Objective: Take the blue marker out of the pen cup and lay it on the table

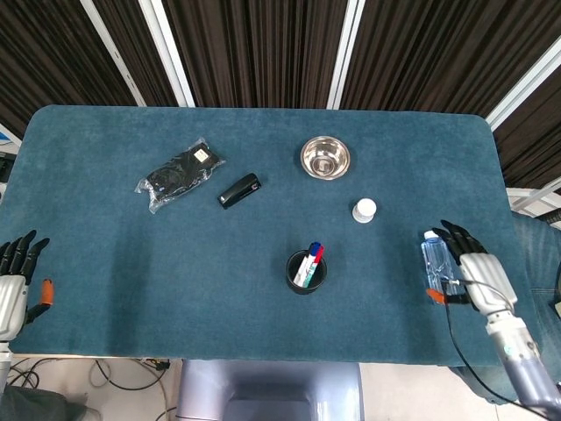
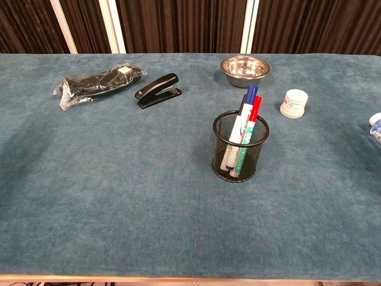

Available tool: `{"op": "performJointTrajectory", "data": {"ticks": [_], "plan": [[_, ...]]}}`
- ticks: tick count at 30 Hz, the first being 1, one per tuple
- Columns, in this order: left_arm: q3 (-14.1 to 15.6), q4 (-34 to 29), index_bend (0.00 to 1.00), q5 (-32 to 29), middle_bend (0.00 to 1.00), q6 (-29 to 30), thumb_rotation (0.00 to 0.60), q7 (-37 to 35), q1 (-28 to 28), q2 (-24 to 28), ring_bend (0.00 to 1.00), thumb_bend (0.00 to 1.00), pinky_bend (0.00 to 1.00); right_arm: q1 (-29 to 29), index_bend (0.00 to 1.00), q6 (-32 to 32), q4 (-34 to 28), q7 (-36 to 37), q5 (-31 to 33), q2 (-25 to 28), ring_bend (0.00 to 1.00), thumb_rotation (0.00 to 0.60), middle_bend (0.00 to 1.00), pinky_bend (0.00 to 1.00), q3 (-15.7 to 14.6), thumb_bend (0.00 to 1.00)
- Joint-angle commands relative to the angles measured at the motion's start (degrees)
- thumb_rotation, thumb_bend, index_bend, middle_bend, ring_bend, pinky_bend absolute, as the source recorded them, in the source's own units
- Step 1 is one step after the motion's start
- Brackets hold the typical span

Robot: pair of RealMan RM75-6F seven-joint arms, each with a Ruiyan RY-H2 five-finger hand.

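Black mesh pen cup [image 2: 240, 146], blue marker [image 2: 249, 99] inside, stapler [image 2: 158, 90] well apart

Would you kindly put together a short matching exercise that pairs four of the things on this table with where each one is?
Things:
1. blue-capped marker
2. black stapler
3. shiny steel bowl
4. clear plastic water bottle

Places:
A. beside the right hand, near the table's right edge
B. upright in the black mesh pen cup
C. right of the black item wrapped in clear plastic
D. far side of the table, behind the small white jar

Pairs: 1-B, 2-C, 3-D, 4-A
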Motion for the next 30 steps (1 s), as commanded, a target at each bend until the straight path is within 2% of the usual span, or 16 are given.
{"op": "performJointTrajectory", "data": {"ticks": [1, 8, 19, 25, 30], "plan": [[-0.1, -0.1, 0.09, -0.3, 0.00, -0.1, 0.600, 0.1, 0.0, 0.0, 0.00, 0.56, 0.00, 6.9, 0.13, -9.9, 1.0, 8.2, 1.9, 2.3, 0.00, 0.600, 0.00, 0.16, 3.0, 0.20], [-0.2, -0.3, 0.09, -1.0, 0.00, -0.5, 0.600, 0.6, -0.1, -0.1, 0.00, 0.56, 0.00, 13.8, 0.13, -18.0, 1.4, 10.5, 3.8, 1.2, 0.00, 0.600, 0.00, 0.16, 4.9, 0.20], [-0.4, -0.6, 0.09, -1.7, 0.00, -0.7, 0.600, 0.7, 0.0, -0.1, 0.00, 0.56, 0.00, 22.9, 0.21, -24.1, -0.2, 4.8, 9.3, -3.7, 0.00, 0.600, 0.00, 0.16, 7.8, 0.20], [-0.5, -0.9, 0.09, -2.0, 0.00, -0.8, 0.600, 0.6, 0.0, 0.1, 0.00, 0.56, 0.00, 25.5, 0.25, -24.4, -2.0, -0.1, 11.0, -5.7, 0.00, 0.600, 0.00, 0.16, 7.5, 0.24], [-0.6, -1.2, 0.09, -2.2, 0.00, -0.7, 0.600, 0.3, 0.0, 0.1, 0.00, 0.56, 0.00, 26.4, 0.29, -23.5, -2.0, -4.3, 11.5, -7.4, 0.00, 0.600, 0.00, 0.16, 6.0, 0.27]]}}
